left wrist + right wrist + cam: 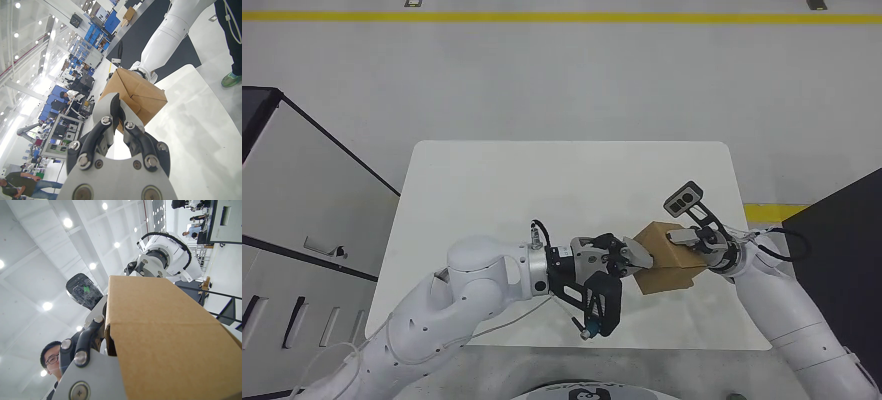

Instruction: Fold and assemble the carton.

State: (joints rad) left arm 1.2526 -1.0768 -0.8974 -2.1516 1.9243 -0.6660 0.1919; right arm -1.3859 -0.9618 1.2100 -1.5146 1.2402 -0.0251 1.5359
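Note:
A brown carton (667,262) hangs just above the white table (492,190), near its front right part, between both arms. My left gripper (635,257) is shut against the carton's near end; in the left wrist view its fingertips (118,108) press against the cardboard beside the folded, interlocked flaps of the carton (136,91). My right gripper (682,240) grips the opposite side, with one white finger lying on top. In the right wrist view the carton (160,332) covers most of that gripper, and one finger (96,311) shows beside the cardboard wall.
A grey cabinet (302,200) stands left of the table and a dark unit (842,250) stands right of it. The table's front edge (622,347) runs close below the carton. The back and left of the tabletop lie bare.

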